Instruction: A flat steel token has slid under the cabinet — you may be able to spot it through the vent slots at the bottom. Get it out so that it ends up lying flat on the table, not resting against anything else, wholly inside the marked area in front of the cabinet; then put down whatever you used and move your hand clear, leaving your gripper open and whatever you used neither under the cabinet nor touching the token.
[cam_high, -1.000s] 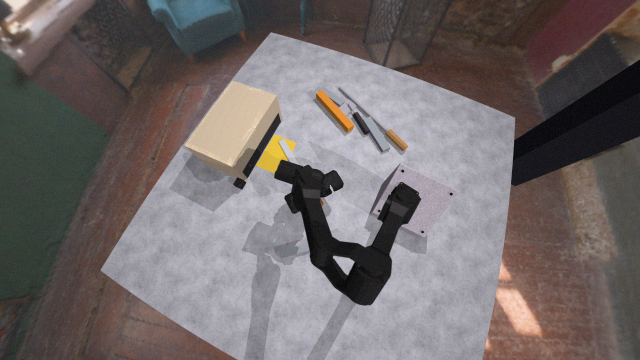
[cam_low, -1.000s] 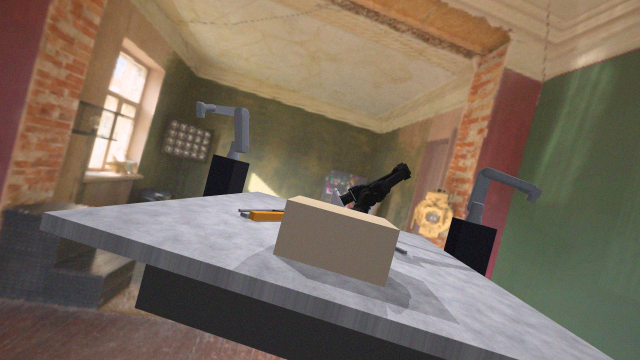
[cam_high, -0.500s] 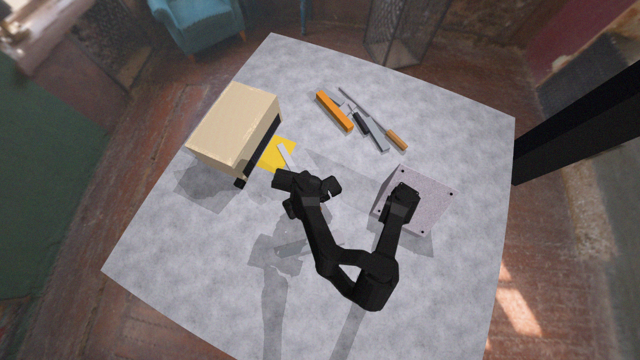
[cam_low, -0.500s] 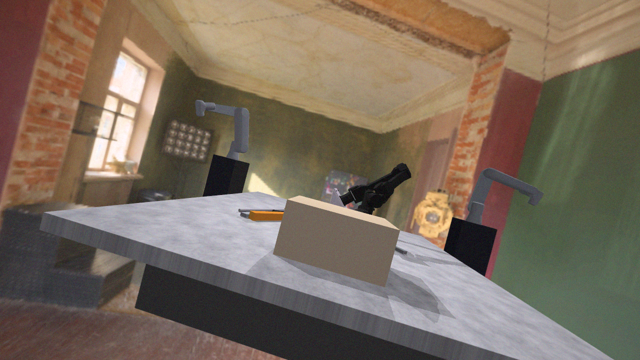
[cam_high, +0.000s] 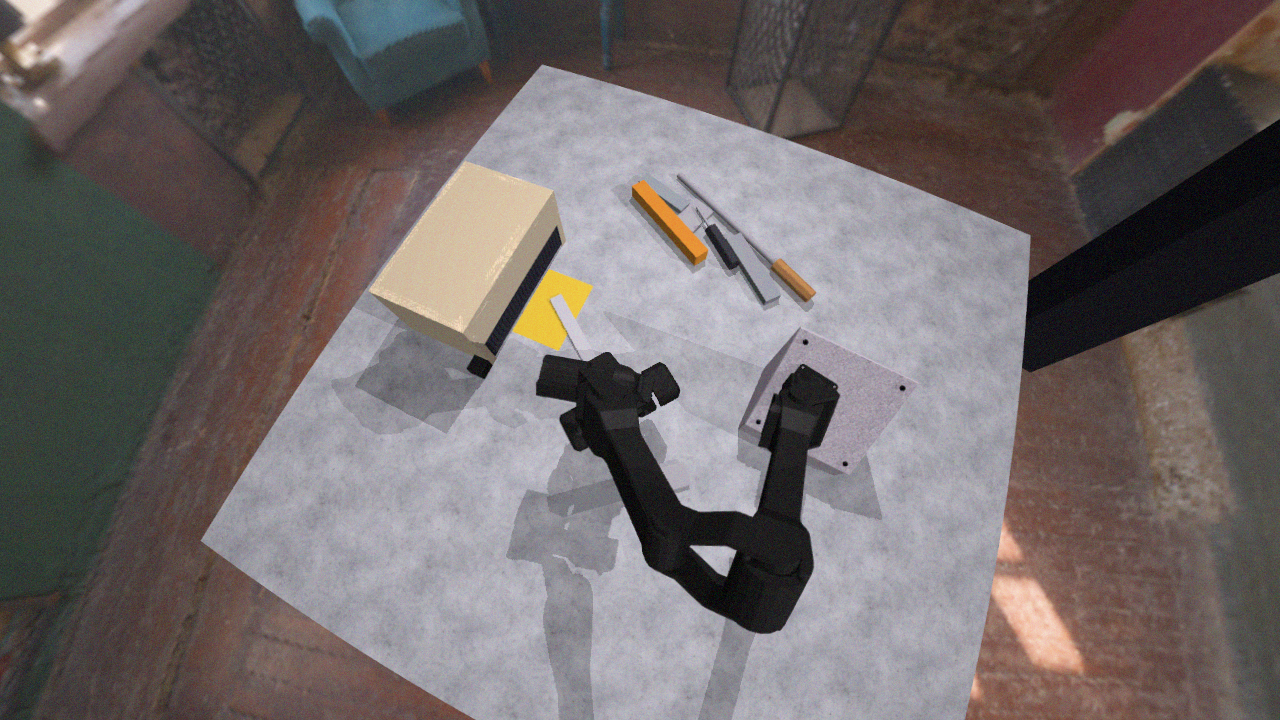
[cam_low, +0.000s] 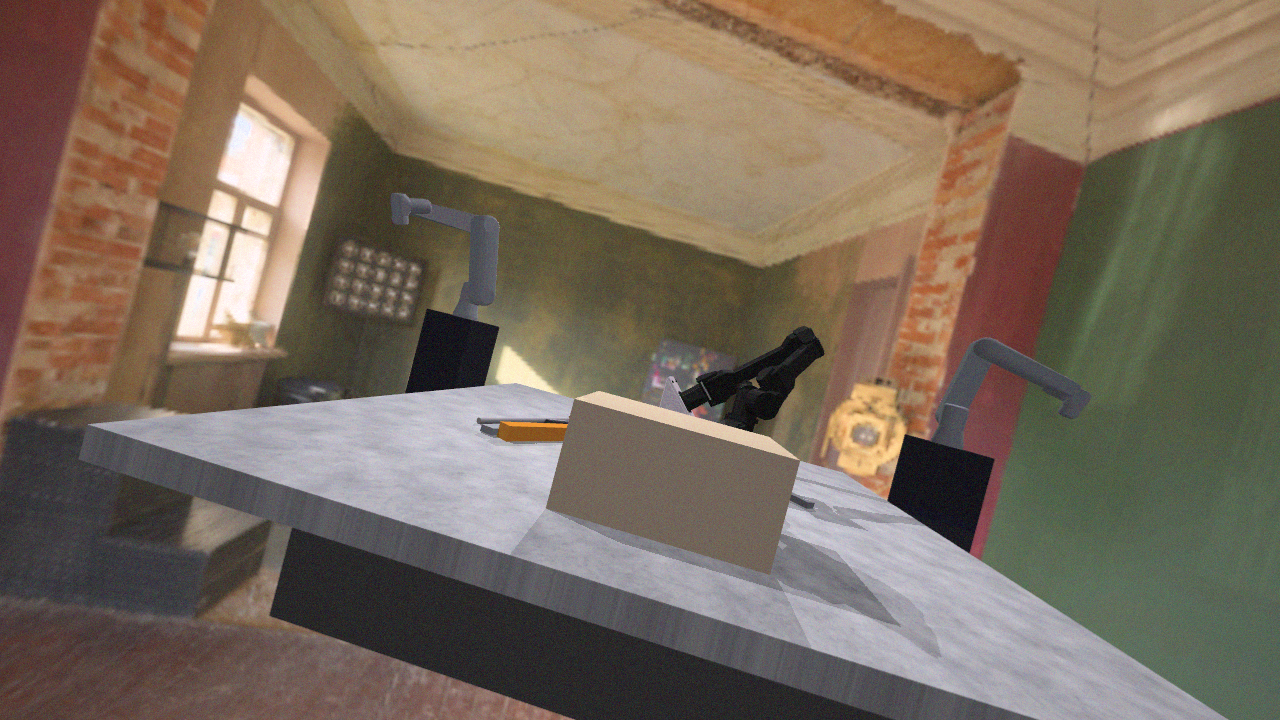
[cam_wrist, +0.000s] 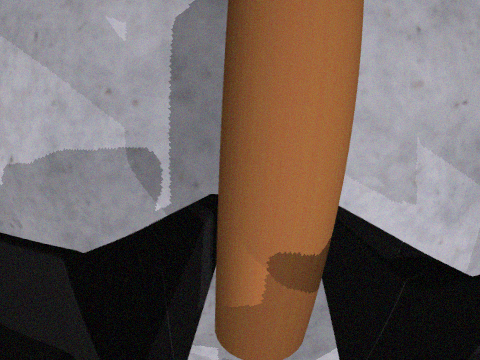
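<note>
Gripper (cam_high: 580, 356) clamps an orange-handled tool (cam_wrist: 288, 140), blade over the yellow zone (cam_high: 553, 309); token unseen, retrieval not yet done.

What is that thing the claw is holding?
A tool with a round orange handle that looks wooden, and a flat pale grey blade. The claw is shut on the handle. The blade slants over the yellow patch toward the cabinet. Whether its tip touches the table is unclear.
</note>
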